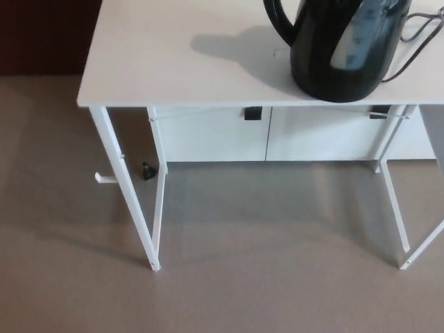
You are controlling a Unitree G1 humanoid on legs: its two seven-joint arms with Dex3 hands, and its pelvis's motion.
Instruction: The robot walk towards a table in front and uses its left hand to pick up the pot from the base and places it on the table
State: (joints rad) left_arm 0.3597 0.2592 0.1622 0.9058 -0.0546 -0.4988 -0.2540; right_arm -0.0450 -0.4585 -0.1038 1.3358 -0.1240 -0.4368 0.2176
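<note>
The pot [340, 55] sits upper right on the table [173, 62], handle [277, 22] facing left for my left hand; I cannot see my fingers.

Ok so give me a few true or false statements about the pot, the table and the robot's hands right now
1. The black pot stands on the white table. True.
2. The pot's handle points toward picture right. False: it sticks out to picture left.
3. The robot's left hand is gripping the pot. False: neither hand is in view.
4. A cord lies on the table to the right of the pot. True.
</note>
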